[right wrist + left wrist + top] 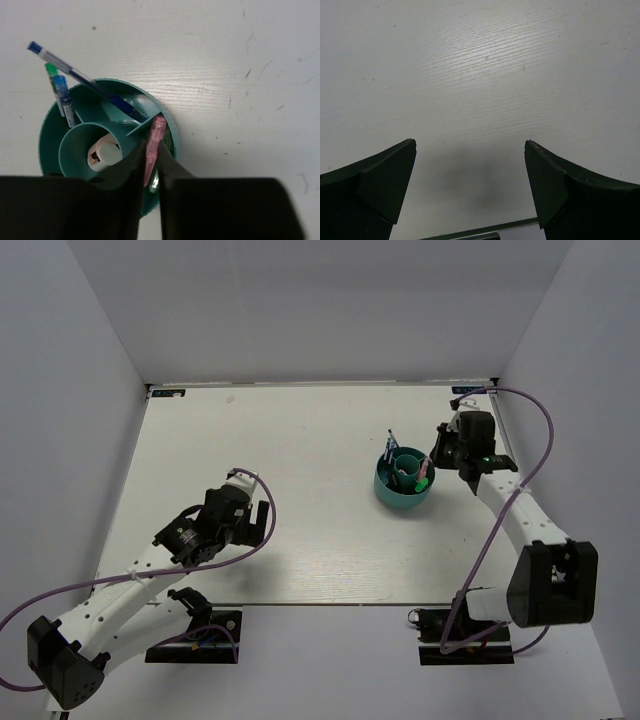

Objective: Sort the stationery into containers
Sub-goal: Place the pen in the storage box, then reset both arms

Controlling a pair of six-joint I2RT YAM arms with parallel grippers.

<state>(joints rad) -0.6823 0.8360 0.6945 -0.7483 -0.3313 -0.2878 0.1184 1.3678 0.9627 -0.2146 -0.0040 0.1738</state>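
The right claw is shut and empty, with the slim pink plastic marker (156, 134) standing in an outer compartment of the round teal plastic organiser (45, 135) directly beneath.

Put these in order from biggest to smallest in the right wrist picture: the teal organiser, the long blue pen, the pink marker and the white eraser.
1. teal organiser
2. long blue pen
3. pink marker and white eraser: both partly hidden, so I can't rank them.
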